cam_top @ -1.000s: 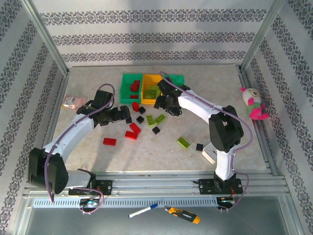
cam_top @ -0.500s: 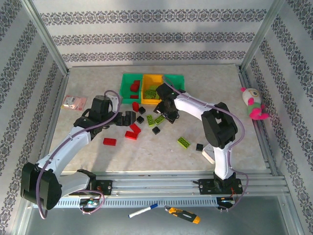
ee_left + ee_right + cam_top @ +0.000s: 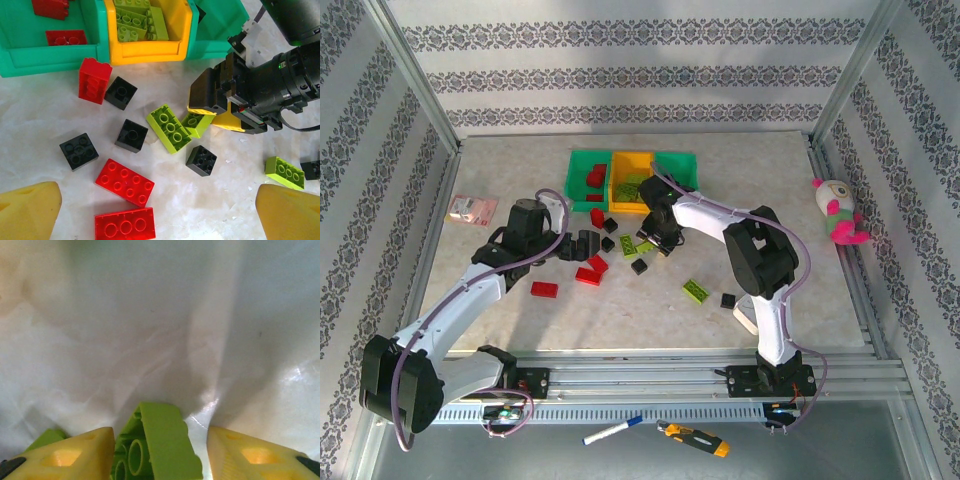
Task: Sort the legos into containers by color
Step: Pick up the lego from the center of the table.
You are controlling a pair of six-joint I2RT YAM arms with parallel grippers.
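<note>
The table point(image 3: 800, 290) is being shown in pale beige with faint marbling, the walls point(image 3: 620, 75) in white crossed by grey damask bands. Green is being displayed by the left container point(image 3: 50, 55) and the right container point(image 3: 220, 30), orange-yellow by the middle container point(image 3: 150, 50). Red legos point(image 3: 125, 182), black legos point(image 3: 131, 135) and lime green legos point(image 3: 169, 127) are being seen on the table. Red is also being shown inside the left container, lime green inside the middle one. Yellow is being carried by the fingers point(image 3: 27, 212) of the left gripper point(image 3: 582, 243) and the fingers point(image 3: 255, 455) of the right gripper point(image 3: 162, 455). The arms point(image 3: 470, 290) are being shown white with black joints. A pink card point(image 3: 472, 209) is being seen at the left, a white, pink and green plush toy point(image 3: 838, 212) at the right.
</note>
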